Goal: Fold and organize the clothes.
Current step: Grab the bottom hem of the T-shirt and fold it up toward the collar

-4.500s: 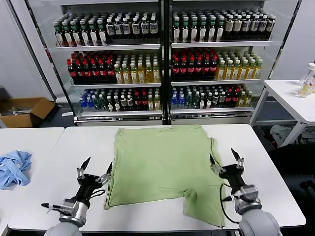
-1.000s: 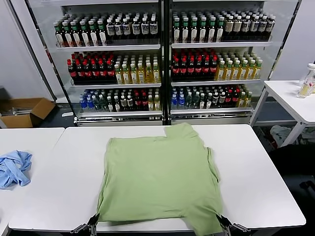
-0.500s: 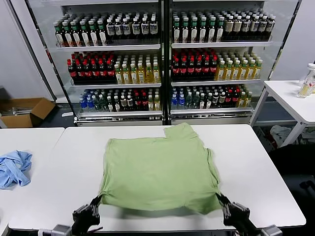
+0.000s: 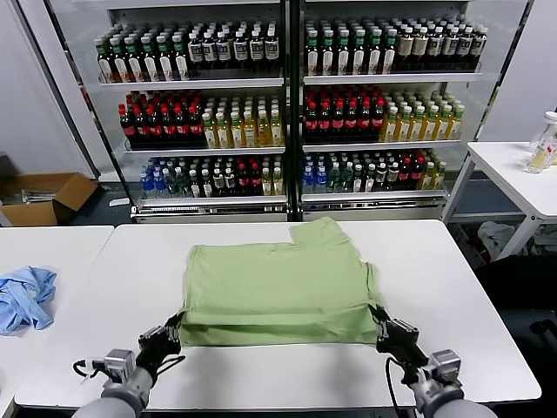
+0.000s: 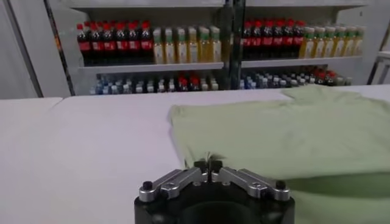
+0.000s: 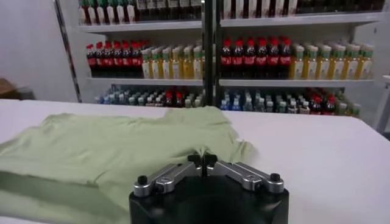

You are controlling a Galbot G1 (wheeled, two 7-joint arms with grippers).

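Shirt (image 4: pixel 277 283) lies half-folded on the worktop (image 4: pixel 487 305); left gripper (image 4: pixel 171 331) and right gripper (image 4: pixel 379 320) clamp its near corners; uneven carrying would likely skew the fold

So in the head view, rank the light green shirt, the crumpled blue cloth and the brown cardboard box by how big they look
1. Light green shirt, clearly largest.
2. Brown cardboard box and crumpled blue cloth: both cut off by the frame edge, and the box sits farther away, so unranked.
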